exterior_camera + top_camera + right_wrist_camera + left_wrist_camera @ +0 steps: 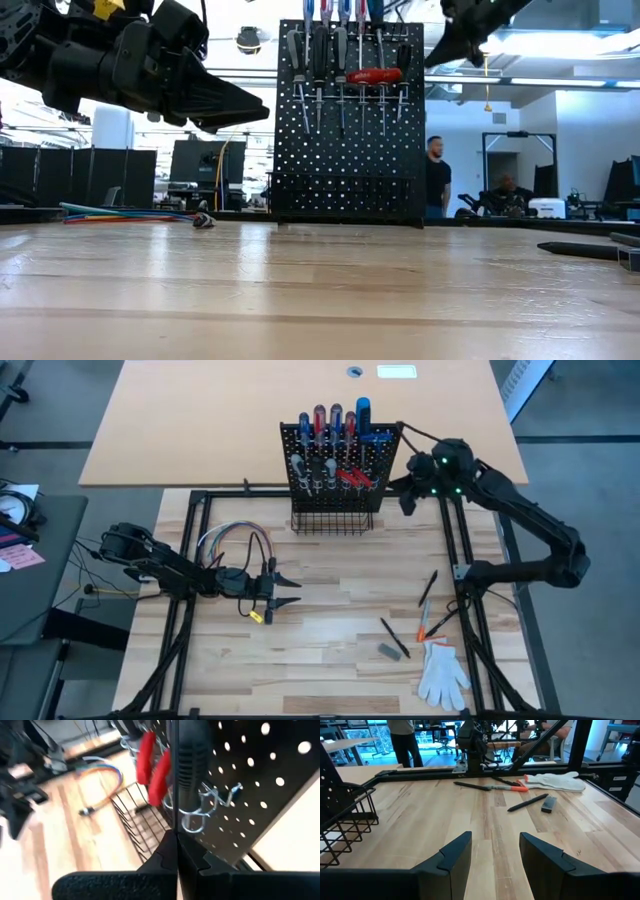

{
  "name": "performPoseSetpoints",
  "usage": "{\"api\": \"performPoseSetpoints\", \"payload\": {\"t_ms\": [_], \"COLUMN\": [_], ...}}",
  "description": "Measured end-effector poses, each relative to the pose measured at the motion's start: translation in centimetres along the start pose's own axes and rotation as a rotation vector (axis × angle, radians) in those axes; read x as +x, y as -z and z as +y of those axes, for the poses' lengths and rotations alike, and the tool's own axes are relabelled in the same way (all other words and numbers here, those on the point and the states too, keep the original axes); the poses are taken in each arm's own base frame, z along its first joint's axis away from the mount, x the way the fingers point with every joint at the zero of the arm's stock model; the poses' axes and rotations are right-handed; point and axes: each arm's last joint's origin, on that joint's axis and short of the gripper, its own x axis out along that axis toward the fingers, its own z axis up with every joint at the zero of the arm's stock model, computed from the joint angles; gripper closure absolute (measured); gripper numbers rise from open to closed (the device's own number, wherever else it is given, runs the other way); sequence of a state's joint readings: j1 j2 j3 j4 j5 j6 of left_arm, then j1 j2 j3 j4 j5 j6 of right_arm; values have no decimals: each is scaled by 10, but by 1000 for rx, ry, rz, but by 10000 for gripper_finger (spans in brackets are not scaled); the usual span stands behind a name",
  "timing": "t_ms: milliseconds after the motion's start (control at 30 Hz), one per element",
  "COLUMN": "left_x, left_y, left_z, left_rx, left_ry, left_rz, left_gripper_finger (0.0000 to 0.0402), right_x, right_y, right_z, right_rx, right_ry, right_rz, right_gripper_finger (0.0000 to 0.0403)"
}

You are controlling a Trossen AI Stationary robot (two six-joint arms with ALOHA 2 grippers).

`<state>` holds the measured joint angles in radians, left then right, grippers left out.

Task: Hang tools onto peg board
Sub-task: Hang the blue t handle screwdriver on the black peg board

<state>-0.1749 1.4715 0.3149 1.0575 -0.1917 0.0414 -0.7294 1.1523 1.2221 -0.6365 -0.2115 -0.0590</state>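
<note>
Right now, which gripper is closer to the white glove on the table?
Left. The left gripper hovers over the middle of the table, across bare wood from the white glove at the near right corner. The right gripper is farther, up beside the peg board.

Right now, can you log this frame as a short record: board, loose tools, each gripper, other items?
peg board: upright at table's far edge, screwdrivers already hung in its rings
loose tools: a few lying flat on the table's right side, near the white glove
left gripper: open, empty, above the table's left-centre
right gripper: shut, beside the board's right edge
wire loop: flat on the table, left of the board's basket
</note>
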Motion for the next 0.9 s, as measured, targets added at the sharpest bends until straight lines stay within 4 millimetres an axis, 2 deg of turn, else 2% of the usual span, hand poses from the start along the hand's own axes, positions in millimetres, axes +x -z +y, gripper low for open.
{"api": "performPoseSetpoints", "payload": {"t_ms": [433, 700, 900], "left_x": [0, 0, 0], "left_y": [0, 0, 1], "left_z": [0, 0, 0], "left_rx": [-3, -11, -24], "left_ry": [0, 0, 0], "left_rz": [4, 0, 14], "left_gripper_finger": [240, 240, 240], "right_x": [2, 17, 7], "right_y": [0, 2, 2], "right_z": [-16, -24, -23], "right_rx": [36, 113, 113], "right_ry": [54, 62, 68], "right_rz": [-1, 30, 18], "right_gripper_finger": [403, 403, 403]}}
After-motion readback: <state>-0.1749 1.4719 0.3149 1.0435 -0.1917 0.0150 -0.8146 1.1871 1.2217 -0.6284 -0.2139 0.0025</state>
